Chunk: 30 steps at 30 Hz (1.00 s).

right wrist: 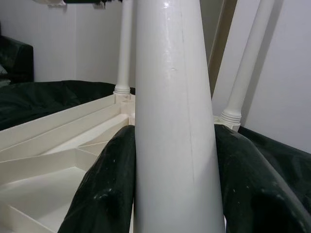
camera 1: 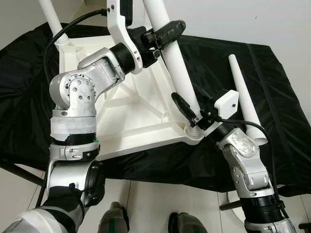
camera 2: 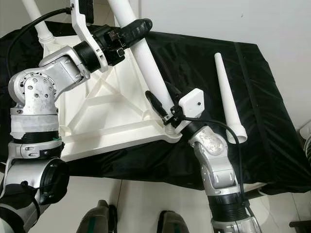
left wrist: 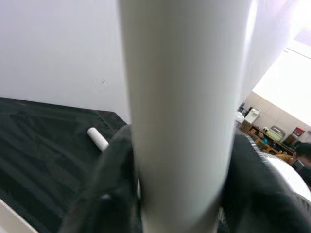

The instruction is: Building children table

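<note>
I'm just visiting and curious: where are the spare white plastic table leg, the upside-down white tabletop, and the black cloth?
Spare white plastic table leg (camera 1: 244, 97), left eye view, mid-shaft.
Upside-down white tabletop (camera 1: 131, 124), left eye view, ribbed underside.
Black cloth (camera 2: 194, 58), right eye view, bare stretch.

I see the upturned tabletop (camera 1: 131, 116) lying on the cloth (camera 1: 272, 97), legs standing from its corners. The near-right leg (camera 1: 177, 68) rises between my grippers. To its right, a loose leg (camera 1: 245, 99) lies on the cloth.
</note>
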### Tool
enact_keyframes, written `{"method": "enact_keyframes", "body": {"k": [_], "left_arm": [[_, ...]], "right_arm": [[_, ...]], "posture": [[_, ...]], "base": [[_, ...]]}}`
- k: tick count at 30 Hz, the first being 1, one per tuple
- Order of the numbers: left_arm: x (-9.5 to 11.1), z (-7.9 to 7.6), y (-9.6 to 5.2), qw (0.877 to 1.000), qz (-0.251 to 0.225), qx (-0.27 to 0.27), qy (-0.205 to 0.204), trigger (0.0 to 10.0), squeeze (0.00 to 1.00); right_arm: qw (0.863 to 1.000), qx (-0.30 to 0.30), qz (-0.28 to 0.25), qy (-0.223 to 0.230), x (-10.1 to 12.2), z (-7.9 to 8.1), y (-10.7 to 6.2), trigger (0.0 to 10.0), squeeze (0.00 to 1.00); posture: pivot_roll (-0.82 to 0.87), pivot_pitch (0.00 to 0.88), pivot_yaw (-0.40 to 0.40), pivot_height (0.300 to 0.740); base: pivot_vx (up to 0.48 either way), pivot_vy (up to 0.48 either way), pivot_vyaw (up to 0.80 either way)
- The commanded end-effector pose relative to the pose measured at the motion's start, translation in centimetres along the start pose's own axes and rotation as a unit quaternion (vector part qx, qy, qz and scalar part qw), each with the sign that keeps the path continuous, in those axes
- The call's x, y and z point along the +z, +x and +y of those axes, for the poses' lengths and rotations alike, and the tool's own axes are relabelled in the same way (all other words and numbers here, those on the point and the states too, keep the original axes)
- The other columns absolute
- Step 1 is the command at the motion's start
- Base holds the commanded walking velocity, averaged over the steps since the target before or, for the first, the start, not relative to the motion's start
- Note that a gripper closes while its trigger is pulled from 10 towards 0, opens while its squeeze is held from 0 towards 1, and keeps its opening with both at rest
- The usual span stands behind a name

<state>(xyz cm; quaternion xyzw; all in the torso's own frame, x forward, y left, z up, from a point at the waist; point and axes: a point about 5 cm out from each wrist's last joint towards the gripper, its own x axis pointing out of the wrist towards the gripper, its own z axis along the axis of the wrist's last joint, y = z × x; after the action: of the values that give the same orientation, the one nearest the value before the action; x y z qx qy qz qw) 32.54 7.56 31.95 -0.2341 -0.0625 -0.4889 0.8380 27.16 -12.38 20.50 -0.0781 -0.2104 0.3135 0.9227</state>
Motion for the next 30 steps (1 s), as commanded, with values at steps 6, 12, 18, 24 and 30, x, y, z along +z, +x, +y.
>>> {"method": "enact_keyframes", "body": {"k": [6, 12, 18, 24, 30], "left_arm": [[0.9, -0.3, 0.2, 1.000, -0.019, 0.002, 0.008, 0.0, 0.00], [1.4, -0.5, 0.3, 0.999, -0.026, 0.012, 0.020, 0.0, 0.00], [2.1, -1.1, 0.8, 0.997, -0.042, 0.036, 0.048, 10.0, 0.00], [2.4, -1.9, 1.0, 0.991, -0.049, 0.046, 0.117, 10.0, 0.00], [1.0, -3.1, 2.0, 0.962, -0.040, 0.078, 0.258, 10.0, 0.00]], "right_arm": [[1.000, -0.003, -0.007, -0.010, 0.3, -0.2, 0.3, 10.0, 0.00], [0.999, 0.004, -0.005, -0.036, 0.3, -0.3, 0.4, 10.0, 0.26], [0.998, 0.004, 0.000, -0.067, 0.4, -0.8, 1.1, 10.0, 1.00], [0.995, -0.002, 0.025, -0.093, 0.4, -1.3, 2.1, 10.0, 0.16], [0.990, 0.001, 0.063, -0.130, -0.3, -1.1, 4.6, 10.0, 0.00]], "posture": [[0.04, 0.073, 0.020, 0.740], [0.04, 0.072, 0.022, 0.740], [0.04, 0.071, 0.020, 0.740], [0.04, 0.071, 0.016, 0.740], [0.04, 0.064, 0.022, 0.740]], "base": [[0.000, 0.000, 0.00], [0.000, 0.000, 0.00], [0.000, 0.000, 0.00], [0.000, 0.000, 0.00], [0.000, 0.000, 0.00]]}}
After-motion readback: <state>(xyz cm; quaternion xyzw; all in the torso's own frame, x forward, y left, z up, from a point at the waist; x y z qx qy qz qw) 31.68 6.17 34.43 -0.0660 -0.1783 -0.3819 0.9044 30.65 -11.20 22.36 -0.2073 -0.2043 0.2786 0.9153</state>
